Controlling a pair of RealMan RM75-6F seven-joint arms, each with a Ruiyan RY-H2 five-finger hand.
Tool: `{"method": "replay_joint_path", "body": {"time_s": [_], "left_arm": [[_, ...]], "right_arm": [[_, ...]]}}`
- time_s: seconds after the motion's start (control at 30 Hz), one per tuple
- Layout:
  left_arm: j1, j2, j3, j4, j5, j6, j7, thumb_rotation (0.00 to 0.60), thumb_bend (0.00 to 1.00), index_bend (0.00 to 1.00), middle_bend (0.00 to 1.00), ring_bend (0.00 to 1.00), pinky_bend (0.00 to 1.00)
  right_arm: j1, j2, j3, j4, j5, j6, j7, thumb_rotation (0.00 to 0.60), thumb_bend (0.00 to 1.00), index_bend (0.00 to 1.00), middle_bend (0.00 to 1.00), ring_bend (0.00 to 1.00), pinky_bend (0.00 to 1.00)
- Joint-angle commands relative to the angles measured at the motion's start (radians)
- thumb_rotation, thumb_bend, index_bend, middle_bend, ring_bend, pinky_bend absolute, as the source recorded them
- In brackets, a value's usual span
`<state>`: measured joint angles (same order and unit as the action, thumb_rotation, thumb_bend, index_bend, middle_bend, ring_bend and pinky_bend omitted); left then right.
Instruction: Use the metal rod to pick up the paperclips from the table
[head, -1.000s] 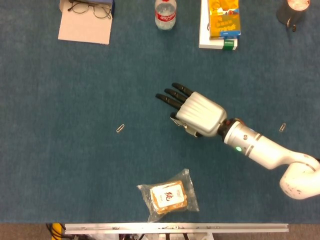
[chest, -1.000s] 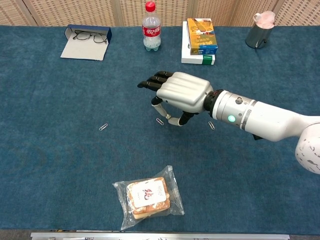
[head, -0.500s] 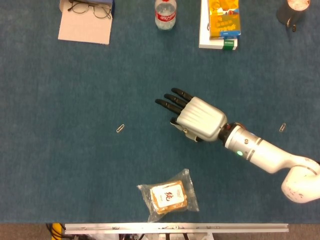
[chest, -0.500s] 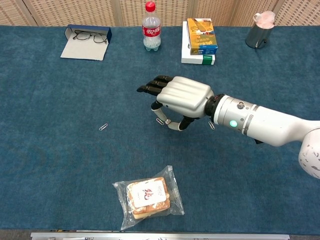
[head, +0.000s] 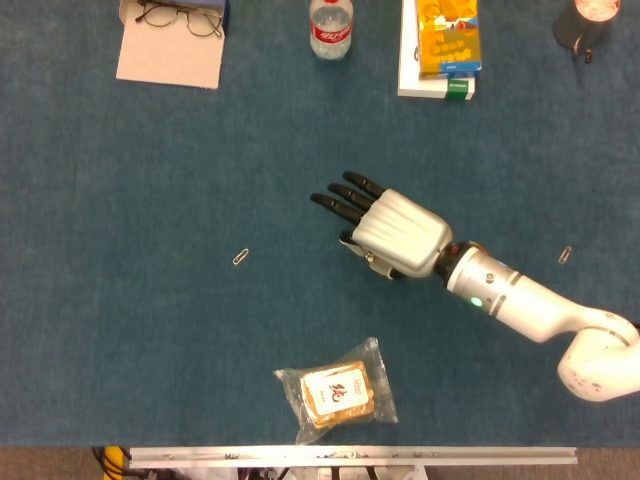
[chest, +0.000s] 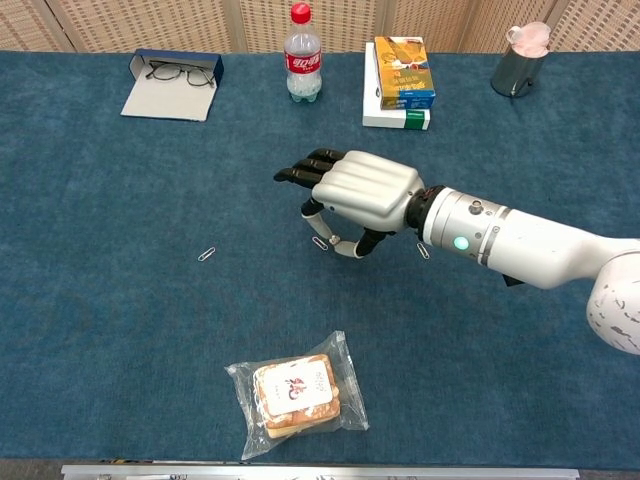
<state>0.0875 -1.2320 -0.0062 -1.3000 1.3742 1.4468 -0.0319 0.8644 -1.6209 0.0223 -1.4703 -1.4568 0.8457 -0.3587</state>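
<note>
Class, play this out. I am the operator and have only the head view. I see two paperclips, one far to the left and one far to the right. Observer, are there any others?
Observer: Yes. The chest view shows a paperclip lying beneath the right robot hand, close to its thumb.
Operator: My view hides that one. Any more?
Observer: A second paperclip lies by the wrist, at its near edge.

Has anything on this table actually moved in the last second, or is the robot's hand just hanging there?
Only the right hand moved, and only slightly: it dipped toward the near edge of the table, then came back almost to where it began, above the paperclip beneath it. It took hold of nothing. The other paperclips, snack bag, bottle and glasses stayed put.
</note>
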Motion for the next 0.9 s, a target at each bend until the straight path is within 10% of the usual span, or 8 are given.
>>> {"method": "replay_joint_path", "body": {"time_s": [0.03,0.9], "left_arm": [[0.000,-0.001,0.001,0.004,-0.001,-0.004,0.000,0.600,0.35,0.26,0.00,0.00,0.11],[0.000,-0.004,0.002,-0.033,0.009,0.010,0.059,0.600,0.35,0.26,0.00,0.00,0.12]], "right_arm": [[0.002,-0.005,0.003,0.005,-0.001,-0.003,0.006,0.600,0.29,0.60,0.04,0.00,0.06],[-0.069,0.082,-0.029,-0.069,-0.058,0.094,0.042,0.600,0.29,0.60,0.04,0.00,0.06]]}}
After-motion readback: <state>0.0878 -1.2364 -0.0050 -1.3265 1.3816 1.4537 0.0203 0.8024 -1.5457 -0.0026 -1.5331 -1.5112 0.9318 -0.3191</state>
